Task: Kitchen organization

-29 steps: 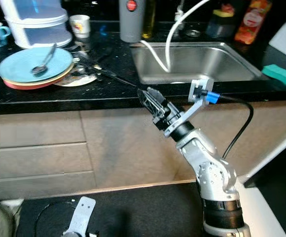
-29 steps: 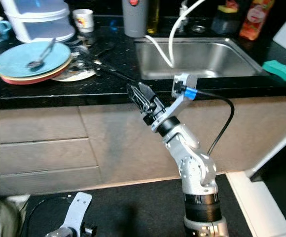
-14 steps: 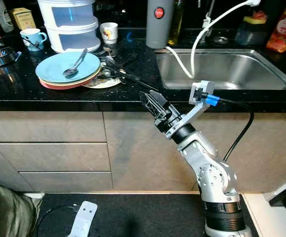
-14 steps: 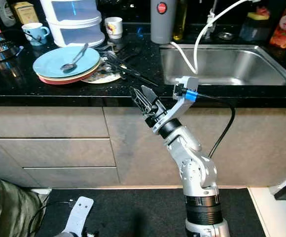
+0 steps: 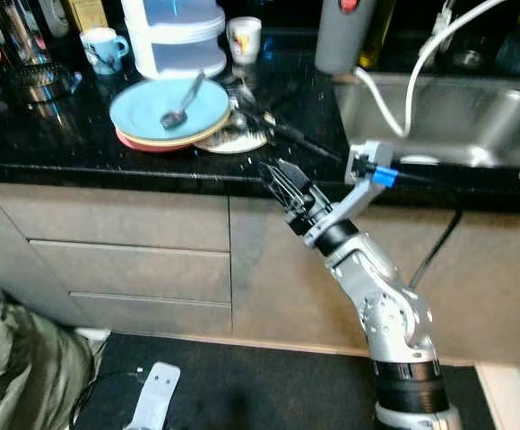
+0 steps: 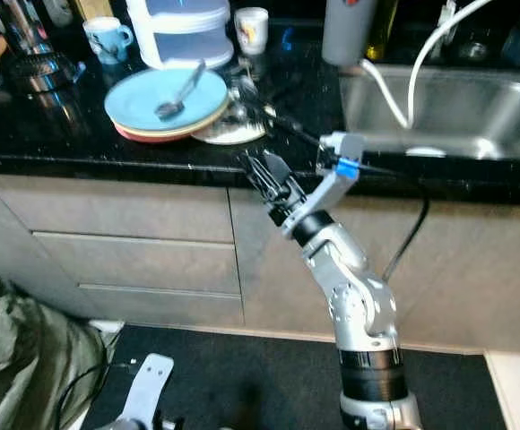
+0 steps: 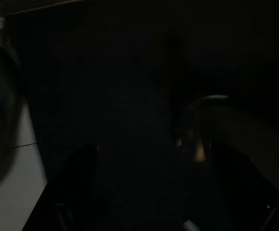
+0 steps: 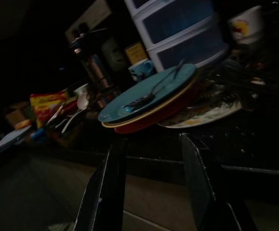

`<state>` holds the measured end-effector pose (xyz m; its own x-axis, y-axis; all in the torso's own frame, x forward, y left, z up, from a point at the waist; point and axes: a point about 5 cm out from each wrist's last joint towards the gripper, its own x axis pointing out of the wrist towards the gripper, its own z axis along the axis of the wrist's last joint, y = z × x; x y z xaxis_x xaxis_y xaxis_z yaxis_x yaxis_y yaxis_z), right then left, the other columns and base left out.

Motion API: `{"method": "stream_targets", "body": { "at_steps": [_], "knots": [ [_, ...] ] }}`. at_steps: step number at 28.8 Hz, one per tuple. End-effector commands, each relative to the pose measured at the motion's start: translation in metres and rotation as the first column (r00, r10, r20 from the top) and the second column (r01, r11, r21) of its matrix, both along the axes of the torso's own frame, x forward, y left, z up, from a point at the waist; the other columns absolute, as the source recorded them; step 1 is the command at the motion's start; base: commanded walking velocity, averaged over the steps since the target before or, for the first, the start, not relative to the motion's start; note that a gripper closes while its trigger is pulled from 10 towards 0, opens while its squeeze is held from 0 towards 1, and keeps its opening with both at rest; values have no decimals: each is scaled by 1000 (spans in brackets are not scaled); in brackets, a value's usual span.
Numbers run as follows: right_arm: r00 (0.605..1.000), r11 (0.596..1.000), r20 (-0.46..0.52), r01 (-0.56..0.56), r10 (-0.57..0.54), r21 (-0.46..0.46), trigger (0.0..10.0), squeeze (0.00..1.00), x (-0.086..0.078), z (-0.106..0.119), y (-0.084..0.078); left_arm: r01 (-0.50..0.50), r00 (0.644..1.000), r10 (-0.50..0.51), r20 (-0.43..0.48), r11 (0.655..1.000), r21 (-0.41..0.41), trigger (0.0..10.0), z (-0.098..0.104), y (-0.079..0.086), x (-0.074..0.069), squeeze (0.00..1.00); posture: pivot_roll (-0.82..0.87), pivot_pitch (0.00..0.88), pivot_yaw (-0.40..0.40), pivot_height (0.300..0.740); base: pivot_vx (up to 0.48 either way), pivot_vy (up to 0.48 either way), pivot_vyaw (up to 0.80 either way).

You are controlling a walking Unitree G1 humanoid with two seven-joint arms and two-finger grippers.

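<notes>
Right end effector (image 8: 151, 187) fingers apart, facing stacked plates (image 8: 151, 98) with spoon (image 8: 154, 88) on counter (image 8: 235, 144).

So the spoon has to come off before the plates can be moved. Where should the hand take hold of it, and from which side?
Probably by the handle. The spoon lies on the blue plate with its bowl near the plate's middle and its handle slanting up and back toward the stacked white containers. That raised end leaves room under it. The right hand, open at the counter edge, would come in from above.
</notes>
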<state>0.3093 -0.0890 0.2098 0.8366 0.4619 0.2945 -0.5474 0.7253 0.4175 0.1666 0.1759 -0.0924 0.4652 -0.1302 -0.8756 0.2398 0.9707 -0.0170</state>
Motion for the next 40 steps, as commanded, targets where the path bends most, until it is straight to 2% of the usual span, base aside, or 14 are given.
{"method": "stream_targets", "body": {
  "at_steps": [1, 9, 12, 22, 29, 31, 33, 40],
  "knots": [
    [1000, 1000, -6, 28, -28, 5, 10000, 0, 2, -1, -5, -7, 1000, 7, -8, 1000, -4, 10000, -1, 0, -1, 0, -2, 6, -5, 740, 0, 0, 0],
    [999, 999, -11, 37, -37, 24, 10000, 0, 3, 0, -6, -10, 1000, 10, -16, 1000, -6, 10000, -1, 0, -2, 0, -1, 12, -7, 740, 0, -269, 0],
    [999, 999, -12, 39, -39, 26, 10000, 0, 3, 1, -6, -33, 999, 33, -6, 999, 3, 10000, 0, 2, 0, 0, -1, 13, -6, 740, 0, 0, 0],
    [999, 999, -12, 32, -31, 31, 10000, 0, 2, 1, -4, -24, 1000, 24, -3, 1000, 7, 10000, 0, 1, 1, 0, 0, 11, -9, 740, 0, 0, 0],
    [1000, 1000, 7, 9, -9, -5, 10000, 0, 0, 0, -1, -9, 1000, 9, 2, 1000, 11, 10000, 1, 0, 3, 0, 3, 8, -16, 740, 0, 0, 0],
    [1000, 1000, 7, -10, 10, 7, 10000, 0, 0, 0, -1, -11, 1000, 11, 0, 1000, 6, 10000, 1, 0, 3, 0, 3, 7, -15, 740, 0, 0, 506],
    [1000, 999, 6, 0, 0, -49, 10000, 0, 0, -3, -1, -20, 1000, 20, 0, 1000, 2, 10000, 1, 0, 3, 0, 0, 2, -15, 740, 0, 0, 781],
    [1000, 1000, 2, 6, -6, -26, 10000, 0, 0, -2, -1, -9, 1000, 9, -1, 1000, 10, 10000, 1, 1, 3, 0, -5, 0, -13, 740, 0, 0, 223]
  ]
}}
